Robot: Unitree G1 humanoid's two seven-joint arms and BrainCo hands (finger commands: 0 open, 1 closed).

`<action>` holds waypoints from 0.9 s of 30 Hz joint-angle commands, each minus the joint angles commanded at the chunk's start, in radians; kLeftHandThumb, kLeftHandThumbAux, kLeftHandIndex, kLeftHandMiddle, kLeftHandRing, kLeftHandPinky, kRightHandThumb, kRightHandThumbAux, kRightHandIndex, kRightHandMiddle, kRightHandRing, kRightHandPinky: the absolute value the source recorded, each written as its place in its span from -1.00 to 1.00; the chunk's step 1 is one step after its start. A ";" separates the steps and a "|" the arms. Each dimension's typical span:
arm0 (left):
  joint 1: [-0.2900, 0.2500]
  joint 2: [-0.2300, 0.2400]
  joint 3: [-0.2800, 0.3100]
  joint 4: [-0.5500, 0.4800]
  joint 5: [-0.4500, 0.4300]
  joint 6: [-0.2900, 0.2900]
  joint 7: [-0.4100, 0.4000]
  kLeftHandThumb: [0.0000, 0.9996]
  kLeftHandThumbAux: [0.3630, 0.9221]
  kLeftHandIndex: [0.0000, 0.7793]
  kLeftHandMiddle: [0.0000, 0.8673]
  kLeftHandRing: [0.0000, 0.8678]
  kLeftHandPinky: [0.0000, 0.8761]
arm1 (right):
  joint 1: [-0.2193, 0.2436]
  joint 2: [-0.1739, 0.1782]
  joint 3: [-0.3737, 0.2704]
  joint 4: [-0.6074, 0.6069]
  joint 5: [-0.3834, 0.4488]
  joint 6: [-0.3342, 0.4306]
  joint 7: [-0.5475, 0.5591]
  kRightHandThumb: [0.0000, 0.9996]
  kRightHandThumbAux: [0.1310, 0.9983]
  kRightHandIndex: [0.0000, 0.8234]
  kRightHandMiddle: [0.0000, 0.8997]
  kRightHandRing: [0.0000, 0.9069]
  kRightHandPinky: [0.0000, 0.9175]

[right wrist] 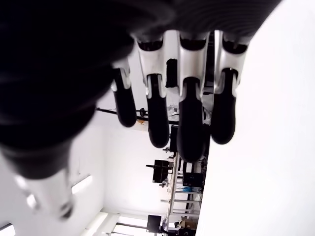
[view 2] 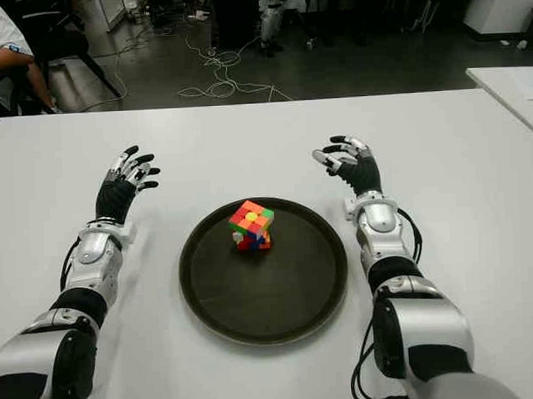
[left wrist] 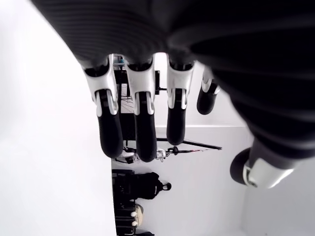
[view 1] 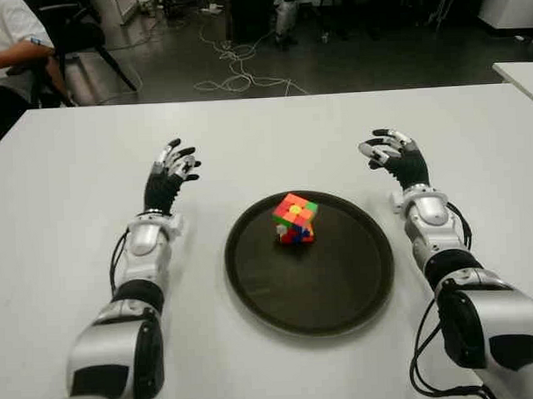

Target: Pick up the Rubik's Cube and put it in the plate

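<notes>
The plate (view 1: 252,287) lies on the white table (view 1: 72,154), and the Rubik's Cube (view 1: 295,219) sits flat inside it. It looks light, rigid and smooth-faced; opposite faces suit gripping. Flanking the plate, left hand (view 1: 169,181) and right hand (view 1: 395,160) hover, fingers spread, empty.

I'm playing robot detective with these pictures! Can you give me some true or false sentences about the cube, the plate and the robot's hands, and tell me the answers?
1. The Rubik's Cube sits inside the dark plate. True.
2. The right hand is squeezing the cube. False: it is to the right of the plate, open and holding nothing.
3. The left hand is open, out to the left of the plate. True.
4. The cube lies flat on one face. True.
5. The plate is on a white table. True.
</notes>
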State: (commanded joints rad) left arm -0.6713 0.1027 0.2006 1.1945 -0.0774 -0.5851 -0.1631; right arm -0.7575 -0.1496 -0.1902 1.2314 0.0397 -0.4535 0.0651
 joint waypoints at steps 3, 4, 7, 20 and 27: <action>0.000 0.000 -0.003 0.001 0.001 -0.002 0.002 -0.40 -0.40 -0.78 -0.40 -0.30 -0.18 | 0.000 0.002 -0.008 -0.002 0.008 0.004 0.009 -1.00 0.37 -0.21 0.12 0.24 0.35; -0.001 0.001 -0.004 0.002 0.002 -0.001 0.004 -0.40 -0.40 -0.77 -0.39 -0.30 -0.18 | 0.000 0.004 -0.010 -0.004 0.010 0.005 0.010 -1.00 0.38 -0.21 0.12 0.24 0.34; -0.003 0.002 -0.007 0.004 0.006 0.001 0.009 -0.43 -0.37 -0.72 -0.36 -0.28 -0.17 | -0.001 0.004 -0.012 -0.006 0.013 0.007 0.010 -1.00 0.38 -0.20 0.06 0.18 0.26; -0.009 0.011 -0.016 0.009 0.027 0.016 0.033 -0.62 -0.12 -0.63 -0.35 -0.32 -0.26 | -0.003 0.000 0.007 -0.002 -0.009 -0.006 -0.018 -1.00 0.29 -0.22 -0.13 -0.02 0.01; -0.007 0.016 -0.025 0.013 0.041 0.001 0.039 -0.71 -0.11 -0.58 -0.35 -0.35 -0.34 | 0.000 -0.002 0.026 -0.003 -0.032 -0.017 -0.057 -1.00 0.29 -0.23 -0.14 -0.05 -0.01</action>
State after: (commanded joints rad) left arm -0.6783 0.1189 0.1753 1.2071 -0.0364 -0.5839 -0.1240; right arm -0.7579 -0.1516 -0.1639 1.2282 0.0080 -0.4701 0.0084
